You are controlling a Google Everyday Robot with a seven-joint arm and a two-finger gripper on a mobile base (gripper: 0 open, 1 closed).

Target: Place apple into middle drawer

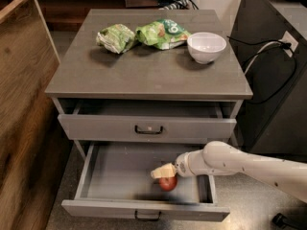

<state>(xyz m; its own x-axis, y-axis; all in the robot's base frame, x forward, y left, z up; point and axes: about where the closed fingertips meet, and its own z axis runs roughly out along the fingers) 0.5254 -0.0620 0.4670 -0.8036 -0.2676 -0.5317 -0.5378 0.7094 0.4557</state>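
The middle drawer (pixel 120 176) is pulled wide open at the bottom of the grey cabinet, with its dark loop handle (pixel 147 215) at the front. The small red apple (pixel 168 183) is inside it, low over or on the grey floor, right of centre. My gripper (pixel 162 172) reaches in from the right on a white arm (pixel 225 159) and sits just above the apple, touching or nearly touching its top.
The drawer above (pixel 148 128), whose handle has a pale spot, stands slightly pulled out. On the cabinet top (pixel 144 71) lie two green snack bags (pixel 139 35) and a white bowl (pixel 206 46). A wooden panel (pixel 24 104) stands at left. Black cables (pixel 268 56) hang at right.
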